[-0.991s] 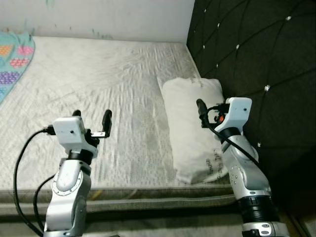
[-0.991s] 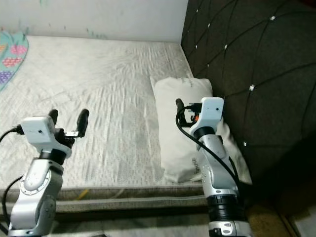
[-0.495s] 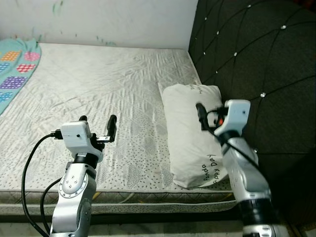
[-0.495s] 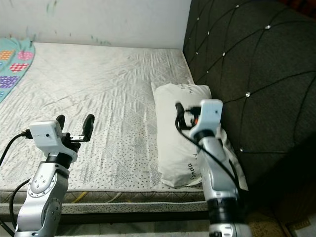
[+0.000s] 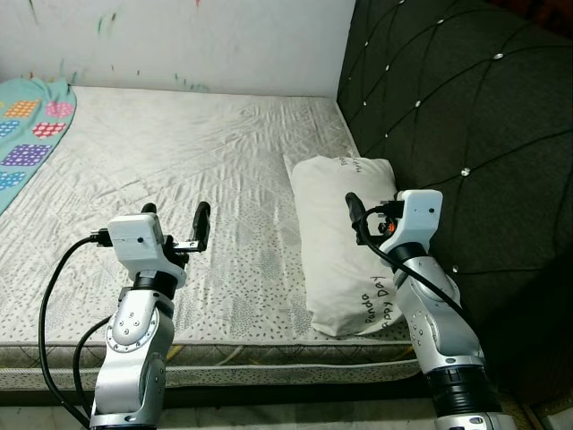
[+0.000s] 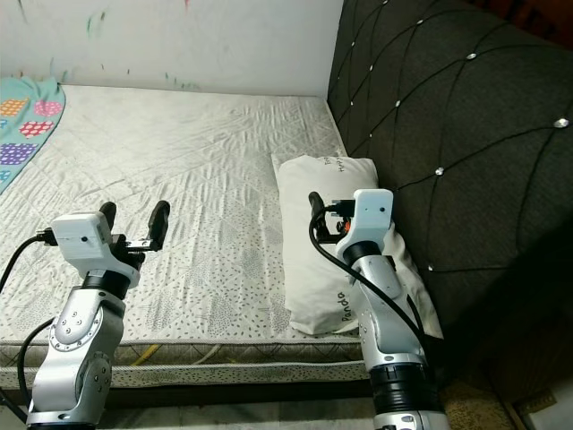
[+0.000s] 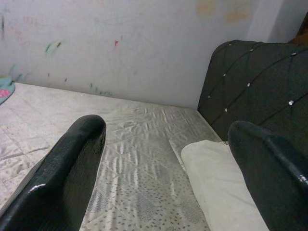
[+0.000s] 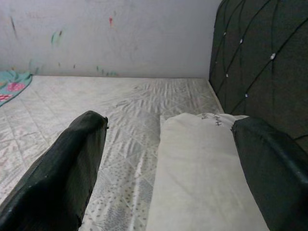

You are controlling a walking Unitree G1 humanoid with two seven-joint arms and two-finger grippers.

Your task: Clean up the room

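A white pillow (image 5: 333, 235) with dark lettering lies on the bare grey mattress (image 5: 188, 152), against the black tufted headboard (image 5: 448, 107). My right gripper (image 5: 369, 215) hovers open well above the pillow; in the right wrist view the pillow (image 8: 202, 163) lies between and beyond its black fingers (image 8: 72, 163). My left gripper (image 5: 176, 219) stands open over the mattress's front part, left of the pillow, holding nothing. A turquoise patchwork blanket (image 5: 27, 125) lies at the bed's far left.
A white wall (image 5: 179, 36) with paint marks runs behind the bed. The mattress's front edge (image 5: 269, 354) is just below my arms. Black cables (image 5: 49, 305) loop off the left wrist. A strip of floor (image 6: 466, 403) shows at the lower right.
The whole picture has shifted as the head moved, showing more wall and headboard. Both arms hold about the same pose, grippers still open.
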